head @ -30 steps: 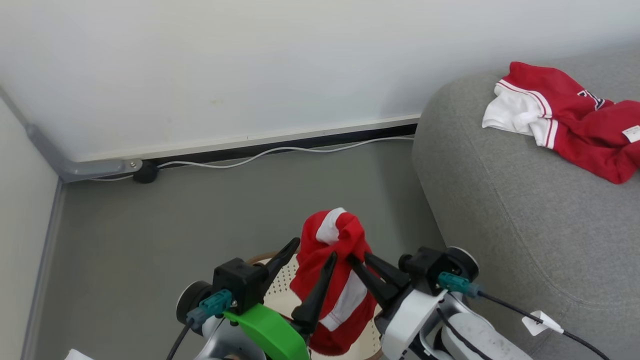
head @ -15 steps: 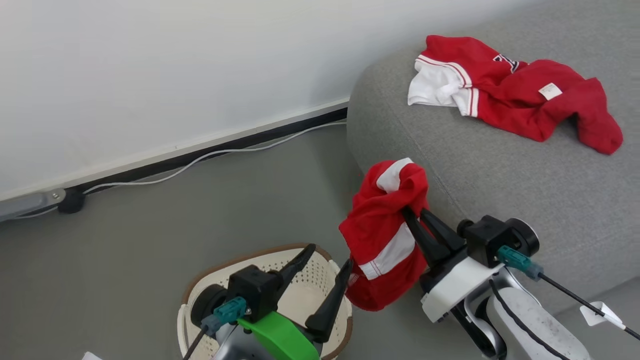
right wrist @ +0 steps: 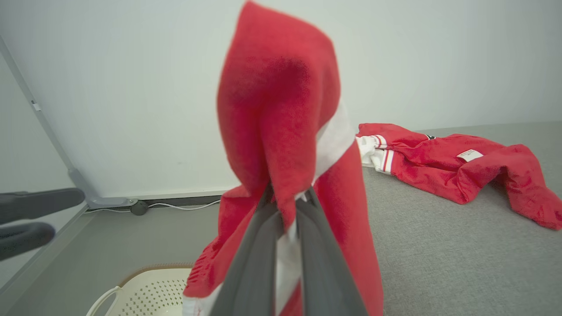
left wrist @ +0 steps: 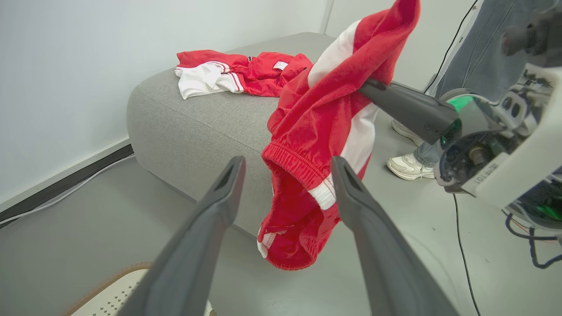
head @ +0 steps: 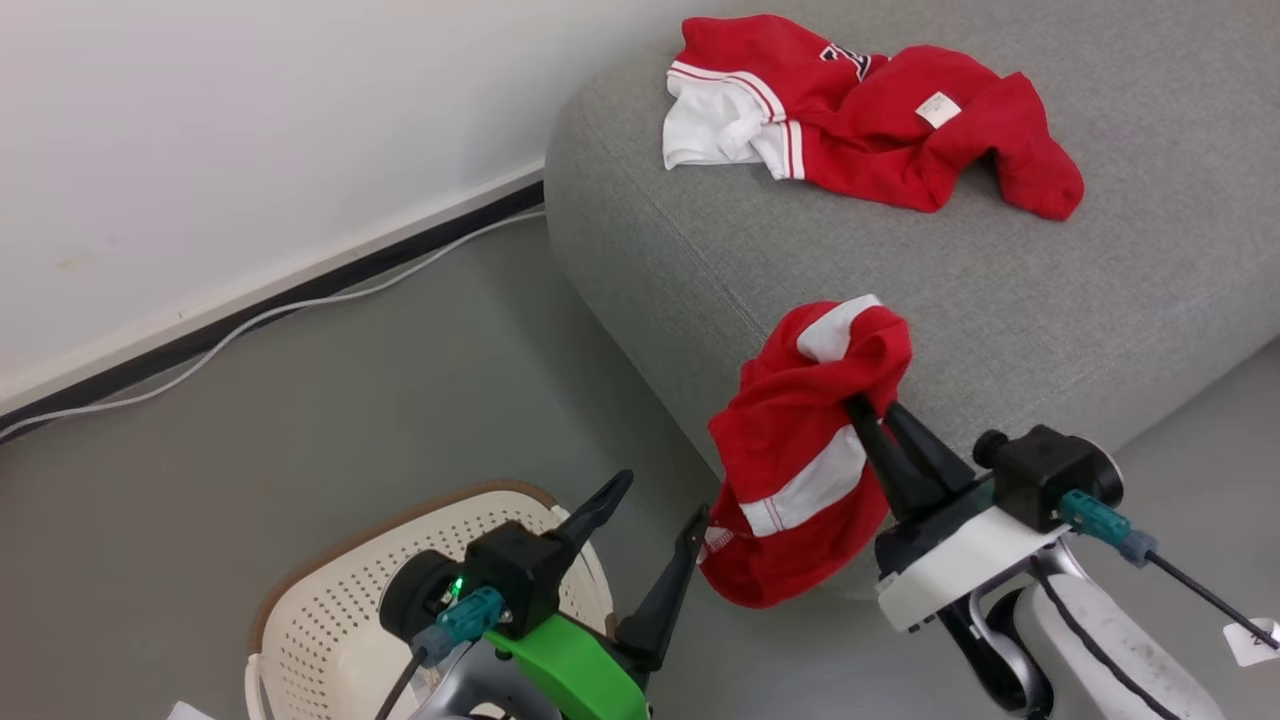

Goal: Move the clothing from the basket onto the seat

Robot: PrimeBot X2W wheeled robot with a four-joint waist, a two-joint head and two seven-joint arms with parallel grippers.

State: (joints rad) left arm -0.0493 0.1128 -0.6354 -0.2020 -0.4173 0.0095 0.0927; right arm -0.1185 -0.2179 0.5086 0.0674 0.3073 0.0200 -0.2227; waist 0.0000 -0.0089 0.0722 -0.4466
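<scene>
- Swung off the basket [head: 330, 610] since a sec ago: the held garment [head: 800, 450], pinched in my right gripper [head: 872, 408], now hangs at the seat [head: 1000, 300] front edge. Head cam has turned too, so part of that shift is the view's.
- Seat: big grey block, fwd and to the right of the load. Its top runs away up the head view w/ plenty of bare fabric near the front corner.
- Basket: on the floor, lower left, well apart from the seat. What I can see of its inside looks bare.
- First garment [head: 870, 130]: already lying on the seat top toward the back, white label up, well apart from the load.
- Held garment: hangs long axis roughly vertical, a bunched fold above the pinch, elastic hem lowest. Judging by the wrist views, the bulk hangs in front of the seat's side, not yet over the top.
- Right gripper: jaws clamped narrow on the fold. It's the nearer arm, so I reckon the carry goes fwd and right over the edge.
- Left gripper [head: 660, 498]: fingers spread wide, holding nothing, above the basket rim, just beside the garment's low hem.
</scene>
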